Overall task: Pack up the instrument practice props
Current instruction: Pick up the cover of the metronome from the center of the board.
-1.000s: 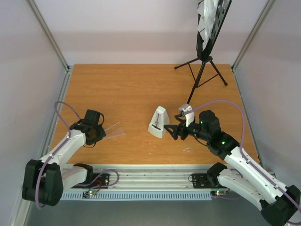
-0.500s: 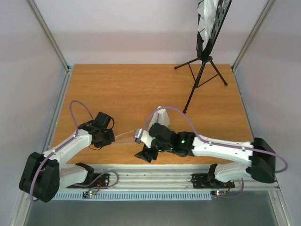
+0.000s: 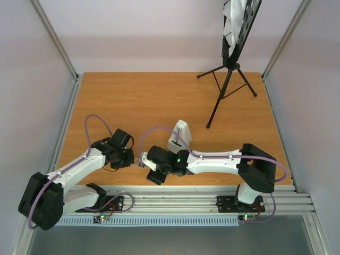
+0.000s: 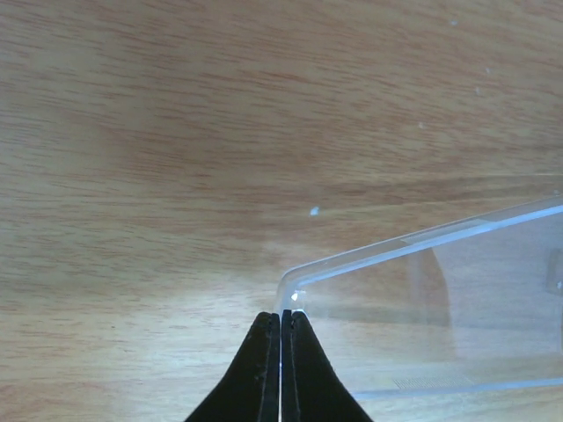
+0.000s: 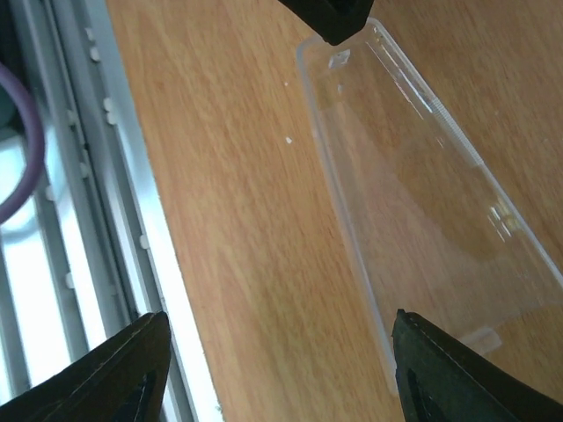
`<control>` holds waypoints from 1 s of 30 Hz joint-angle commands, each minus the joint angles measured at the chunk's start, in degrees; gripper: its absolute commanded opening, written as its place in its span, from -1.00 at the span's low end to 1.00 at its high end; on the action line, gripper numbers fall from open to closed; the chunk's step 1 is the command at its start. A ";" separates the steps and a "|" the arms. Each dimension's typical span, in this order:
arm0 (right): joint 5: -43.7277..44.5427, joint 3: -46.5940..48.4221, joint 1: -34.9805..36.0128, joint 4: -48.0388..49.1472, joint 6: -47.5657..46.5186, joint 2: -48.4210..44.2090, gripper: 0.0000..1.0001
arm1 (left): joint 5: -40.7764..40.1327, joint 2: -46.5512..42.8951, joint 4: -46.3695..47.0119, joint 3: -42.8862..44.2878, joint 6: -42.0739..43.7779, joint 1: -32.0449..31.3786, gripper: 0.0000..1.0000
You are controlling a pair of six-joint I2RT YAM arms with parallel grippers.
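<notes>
Clear plastic: the clear cover [image 4: 440, 299] sits close over the wooden surface [image 3: 133, 101], one corner pinched in the left pincer [image 4: 281, 318], which is fully closed on it. Within the last second the right arm has swung away from the metronome [image 3: 180, 135] to the near edge. The right pincer [image 5: 277, 321] now hangs open astride the cover's free end, not touching it. This is judged a handover before refitting. The right arm lies stretched low leftward and the left forearm is angled inward. The music stand [image 3: 234, 58] with sheet-music pages [image 3: 234, 18] remains rear right.
</notes>
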 commanded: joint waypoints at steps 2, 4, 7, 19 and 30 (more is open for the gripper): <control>2.22 3.21 0.53 0.68 -0.71 4.51 0.31 | 1.76 -1.28 -0.51 -0.52 0.05 -1.15 -0.99; 3.97 3.43 0.53 1.84 -0.99 6.23 0.23 | 1.96 -1.47 -0.49 -0.46 0.18 -1.45 -0.99; 6.75 4.22 0.50 2.40 -1.55 7.98 0.13 | 2.29 -1.47 -0.51 -0.56 0.37 -2.11 -0.99; 6.16 5.34 0.45 2.44 -2.97 11.34 -0.27 | 2.57 -1.03 -0.16 -0.41 0.75 -2.92 -0.99; 3.11 4.90 0.45 2.64 -4.23 10.98 -0.71 | 3.39 -1.08 0.02 -0.31 0.84 -2.97 -0.99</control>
